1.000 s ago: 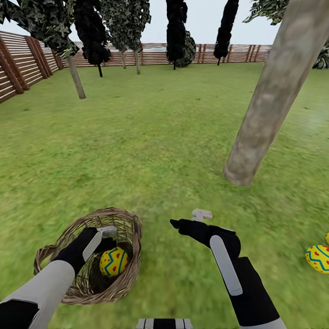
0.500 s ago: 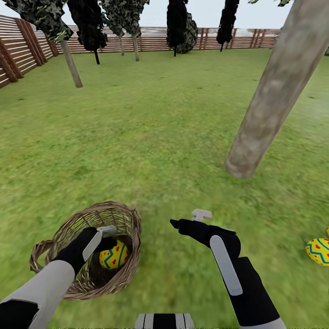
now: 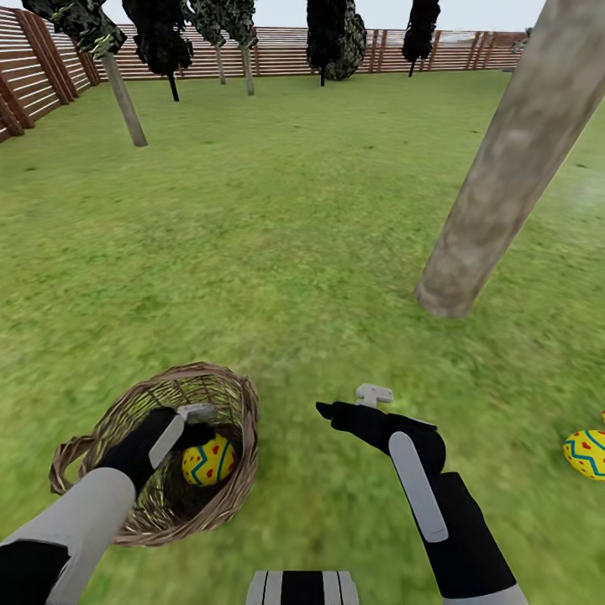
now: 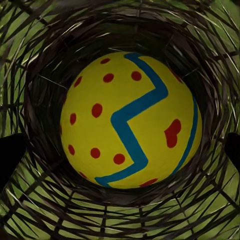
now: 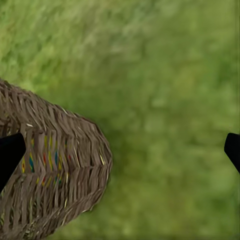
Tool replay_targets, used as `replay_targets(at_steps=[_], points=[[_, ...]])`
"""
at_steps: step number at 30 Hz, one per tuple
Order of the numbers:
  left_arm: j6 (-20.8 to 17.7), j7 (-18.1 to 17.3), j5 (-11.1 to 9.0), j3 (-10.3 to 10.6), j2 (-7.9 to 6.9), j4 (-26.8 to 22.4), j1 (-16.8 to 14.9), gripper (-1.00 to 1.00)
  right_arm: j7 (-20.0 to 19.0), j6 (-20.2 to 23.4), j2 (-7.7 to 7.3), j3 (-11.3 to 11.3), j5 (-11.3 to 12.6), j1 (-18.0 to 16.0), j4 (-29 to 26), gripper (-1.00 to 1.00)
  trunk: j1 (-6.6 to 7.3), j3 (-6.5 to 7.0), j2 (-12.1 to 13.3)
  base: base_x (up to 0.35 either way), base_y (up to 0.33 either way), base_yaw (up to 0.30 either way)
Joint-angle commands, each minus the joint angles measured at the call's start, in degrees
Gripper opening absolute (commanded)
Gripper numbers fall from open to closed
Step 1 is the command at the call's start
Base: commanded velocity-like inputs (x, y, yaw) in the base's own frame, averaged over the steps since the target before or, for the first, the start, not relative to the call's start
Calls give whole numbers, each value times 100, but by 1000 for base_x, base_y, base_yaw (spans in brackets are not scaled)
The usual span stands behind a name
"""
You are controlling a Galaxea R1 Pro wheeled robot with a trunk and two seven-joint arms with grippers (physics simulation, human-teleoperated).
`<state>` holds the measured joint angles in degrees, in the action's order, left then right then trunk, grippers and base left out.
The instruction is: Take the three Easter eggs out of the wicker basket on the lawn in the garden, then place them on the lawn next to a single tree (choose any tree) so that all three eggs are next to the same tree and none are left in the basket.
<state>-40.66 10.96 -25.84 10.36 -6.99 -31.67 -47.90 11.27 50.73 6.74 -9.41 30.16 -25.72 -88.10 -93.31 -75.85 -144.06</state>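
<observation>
One yellow egg [image 3: 207, 461] with a blue zigzag and red dots is lying in the bottom of the wicker basket [image 3: 238, 403] on the lawn [image 3: 277, 218], with the left gripper [image 4: 120, 150] hanging inside the basket just above it, fingers spread wide on either side and touching nothing. A second egg [image 3: 586, 453] is resting on the grass, near the thick grey-brown tree trunk [image 3: 504, 181]. The right gripper [image 3: 349, 407] is hovering over bare grass beside the basket, open and holding nothing, and a brown slat fence [image 3: 277, 50] is running along the far edge.

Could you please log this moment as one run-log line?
left tool: open, inside wicker basket, over egg | right tool: open, empty, above lawn | another egg on grass by tree
</observation>
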Motion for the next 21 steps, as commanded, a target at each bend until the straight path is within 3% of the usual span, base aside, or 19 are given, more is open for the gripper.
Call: replay_targets(at_steps=[1, 21], points=[[-9, 45, -62, 45, -37, -11, -11, 100, 59, 16, 1, 2, 60, -3, -6, 100, 1, -4, -2, 0, 0, 0], [69, 46, -60, 59, -95, 7, -17, 100, 59, 16, 3, 9, 65, 49, -6, 100, 1, -4, -2, 48, 0, 0]])
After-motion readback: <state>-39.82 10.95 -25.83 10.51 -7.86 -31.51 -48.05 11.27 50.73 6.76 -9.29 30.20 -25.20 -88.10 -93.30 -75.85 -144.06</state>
